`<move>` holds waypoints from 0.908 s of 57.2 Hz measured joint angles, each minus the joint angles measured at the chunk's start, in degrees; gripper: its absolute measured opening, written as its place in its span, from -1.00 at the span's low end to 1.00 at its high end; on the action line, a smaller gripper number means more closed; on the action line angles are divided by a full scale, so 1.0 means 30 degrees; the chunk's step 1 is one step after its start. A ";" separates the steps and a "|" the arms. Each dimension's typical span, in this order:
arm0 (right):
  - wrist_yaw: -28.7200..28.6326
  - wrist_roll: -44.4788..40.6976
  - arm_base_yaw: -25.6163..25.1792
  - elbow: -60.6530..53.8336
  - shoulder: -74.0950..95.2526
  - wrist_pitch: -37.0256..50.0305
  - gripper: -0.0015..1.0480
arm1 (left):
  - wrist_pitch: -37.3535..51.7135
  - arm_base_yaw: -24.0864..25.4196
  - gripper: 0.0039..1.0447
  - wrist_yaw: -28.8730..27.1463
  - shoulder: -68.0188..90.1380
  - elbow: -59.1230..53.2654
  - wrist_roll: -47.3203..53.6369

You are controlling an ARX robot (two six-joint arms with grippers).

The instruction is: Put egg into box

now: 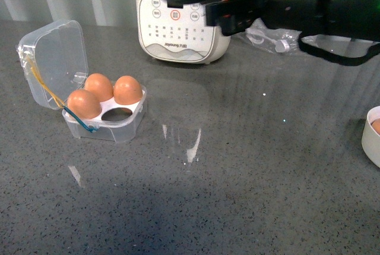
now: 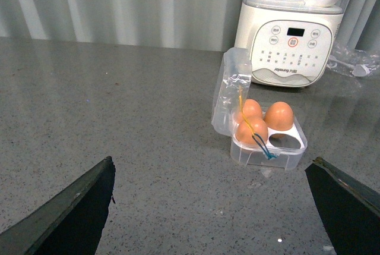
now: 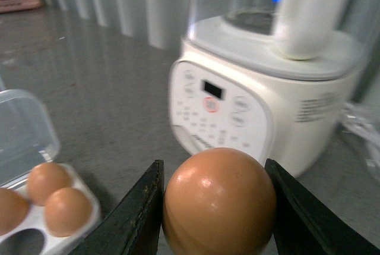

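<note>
Smooth orange-brown hen's egg (image 3: pixel 219 201): clamped between the dark fingers of the right pincer (image 3: pixel 218 210), before a cream blender base (image 3: pixel 249 112), well apart from the box.
Small clear plastic four-egg box (image 1: pixel 113 125): lid open, three brown eggs seated, one cup unfilled, standing on the grey speckled tabletop (image 1: pixel 237 178).
Left pincer (image 2: pixel 208 213): fingers wide apart.

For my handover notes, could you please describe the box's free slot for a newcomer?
On the grey table, left of the white blender, stands a clear box with its lid open. Its white tray holds three brown eggs; the slot is the one empty hole, nearest the robot.
</note>
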 joint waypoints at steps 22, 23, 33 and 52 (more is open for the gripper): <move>-0.6951 -0.2929 0.2652 0.1239 0.2375 -0.2419 -0.18 | 0.0000 0.0000 0.87 0.0000 0.0000 0.0000 0.0000; -0.6819 -0.2994 0.2725 0.1413 0.2477 -0.2514 -0.18 | 0.0000 0.0000 0.87 0.0007 0.0000 0.0000 0.0000; -0.5559 -0.3264 0.3104 0.2871 0.3402 -0.3082 -0.18 | 0.0000 0.0000 0.87 0.0007 0.0000 0.0000 0.0000; -0.4495 -0.3220 0.3191 0.4116 0.4663 -0.3891 -0.18 | 0.0000 0.0000 0.87 0.0007 0.0000 0.0000 0.0000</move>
